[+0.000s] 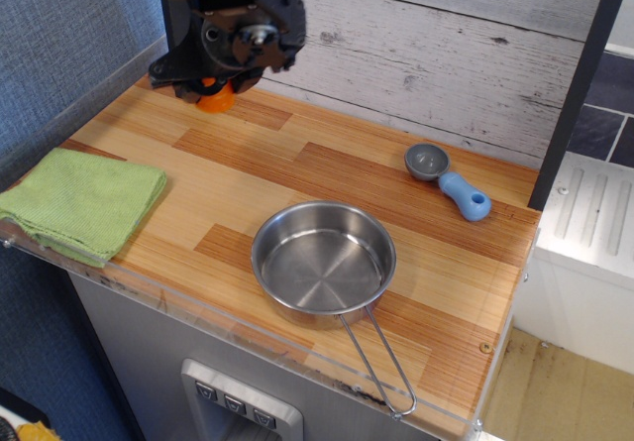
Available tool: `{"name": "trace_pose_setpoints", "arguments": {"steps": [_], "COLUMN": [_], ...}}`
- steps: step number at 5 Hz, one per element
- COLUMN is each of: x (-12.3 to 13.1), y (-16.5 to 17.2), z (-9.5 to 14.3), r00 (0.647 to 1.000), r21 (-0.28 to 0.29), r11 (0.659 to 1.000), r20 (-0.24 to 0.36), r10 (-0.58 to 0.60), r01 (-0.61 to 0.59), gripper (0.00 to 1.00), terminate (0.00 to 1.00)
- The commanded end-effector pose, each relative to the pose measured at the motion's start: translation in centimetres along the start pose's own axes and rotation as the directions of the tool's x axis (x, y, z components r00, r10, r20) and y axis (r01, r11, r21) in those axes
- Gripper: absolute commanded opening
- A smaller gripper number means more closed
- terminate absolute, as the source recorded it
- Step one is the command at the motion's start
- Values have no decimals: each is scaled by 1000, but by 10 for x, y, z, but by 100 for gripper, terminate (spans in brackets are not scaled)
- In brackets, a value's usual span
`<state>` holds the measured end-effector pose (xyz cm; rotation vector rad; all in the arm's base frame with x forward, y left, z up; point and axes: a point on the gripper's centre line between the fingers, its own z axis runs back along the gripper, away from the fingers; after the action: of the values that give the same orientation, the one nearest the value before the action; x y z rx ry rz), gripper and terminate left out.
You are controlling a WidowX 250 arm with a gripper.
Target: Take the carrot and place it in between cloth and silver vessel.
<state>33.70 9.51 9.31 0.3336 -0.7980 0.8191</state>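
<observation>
Gripper (211,86) clamped on carrot (214,97), up at counter's (327,164) back-left | gap between cloth (81,201) and silver vessel (323,263) waits at 6 o'clock | carrot's long axis mostly hidden

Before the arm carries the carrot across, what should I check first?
1. Orange carrot held firmly by the black gripper: cannot tell, the jaws are hidden.
2. Bare wooden counter between the folded green cloth and the round silver steel pan: ok, open gap.
3. Route from carrot to that gap: ok, nothing stands in it.
4. Pan's wire handle turned away from the gap: ok.
5. Grey scoop with blue handle clear of the route: ok, off near the back wall.
</observation>
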Motion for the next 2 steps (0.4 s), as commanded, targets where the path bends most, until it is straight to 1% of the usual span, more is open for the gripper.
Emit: {"name": "trace_pose_setpoints", "arguments": {"steps": [1, 2], "x": [-35, -52], "y": [-6, 0], "z": [63, 62], "r00": [998, 996], "r21": [-85, -67], "r11": [994, 994], "r20": [18, -4], "r10": [-67, -86], "r01": [68, 85], "gripper": [0, 0], "terminate": [0, 0]}}
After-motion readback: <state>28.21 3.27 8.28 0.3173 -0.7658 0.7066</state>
